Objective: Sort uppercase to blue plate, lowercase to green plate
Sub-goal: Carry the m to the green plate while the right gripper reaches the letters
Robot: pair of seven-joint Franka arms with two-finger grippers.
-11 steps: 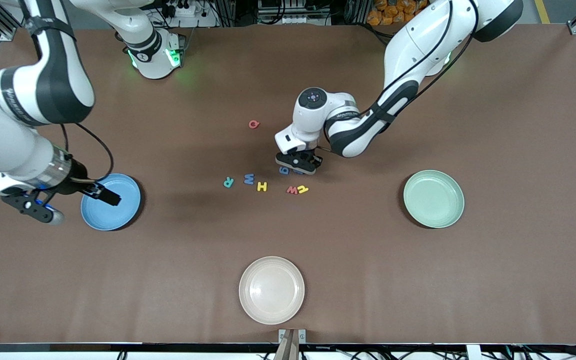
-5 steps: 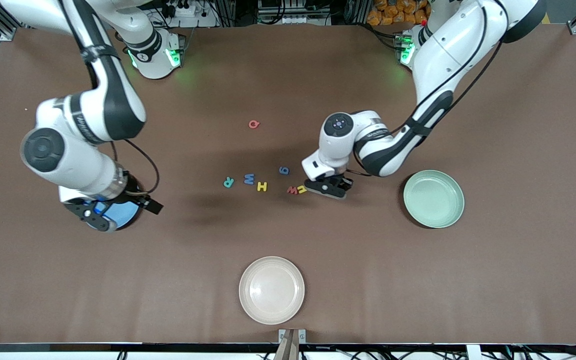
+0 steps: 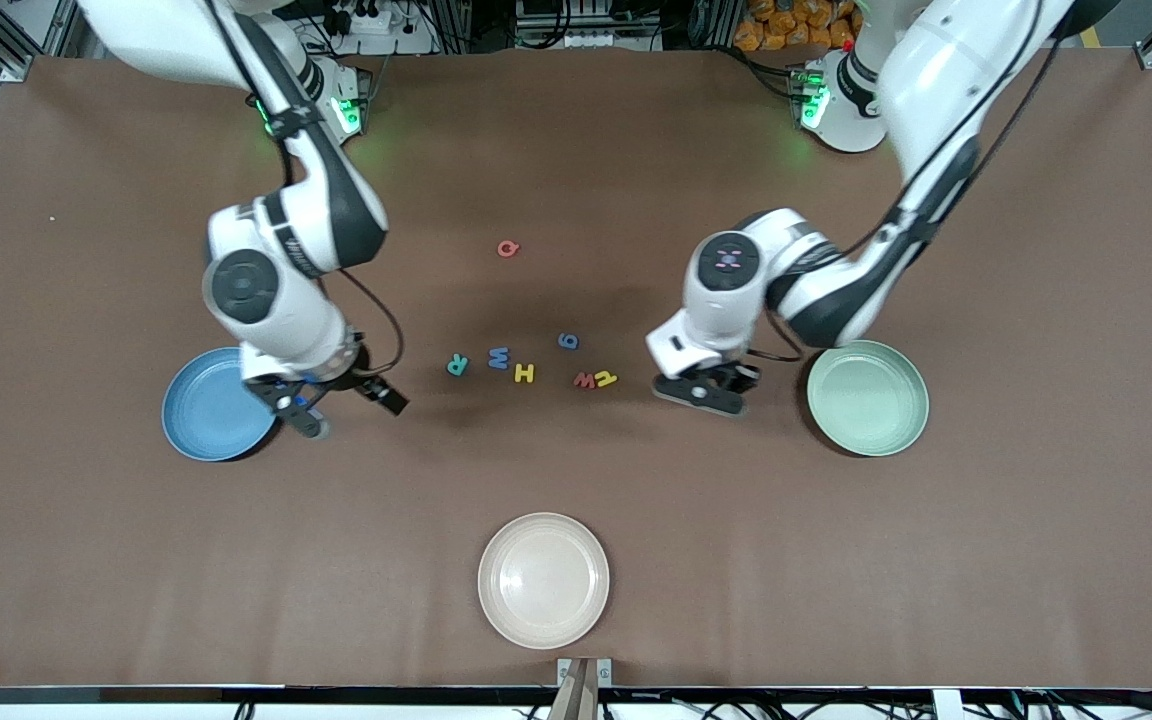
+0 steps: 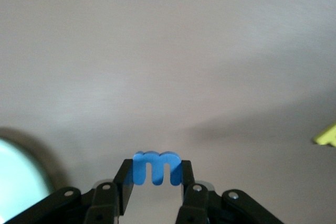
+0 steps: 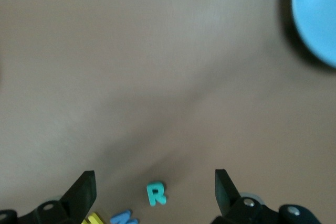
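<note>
The blue plate point(image 3: 208, 405) sits toward the right arm's end of the table and holds nothing; its rim also shows in the right wrist view point(image 5: 317, 19). The green plate point(image 3: 867, 397) sits toward the left arm's end, also with nothing in it. A cream plate point(image 3: 543, 580) lies near the table edge closest to the front camera, midway along it, with nothing in it either.

The left gripper point(image 3: 704, 393) hangs over bare table between the letters and the green plate, its fingers pinching a blue m point(image 4: 156, 167), seen clearly in the left wrist view. The right gripper point(image 3: 321, 405) hangs over the table just beside the blue plate, on the side toward the letters, its fingers point(image 5: 84, 192) spread wide and holding nothing.

The other letters lie loose on the table's middle, none on a plate. In a row from the right arm's end run R point(image 3: 457, 365), W point(image 3: 498, 357), H point(image 3: 524, 373), then red w point(image 3: 584, 380) touching yellow h point(image 3: 605, 378). The blue g point(image 3: 567, 341) lies a little farther from the front camera than that pair. Q point(image 3: 507, 248) lies apart, farther still.
</note>
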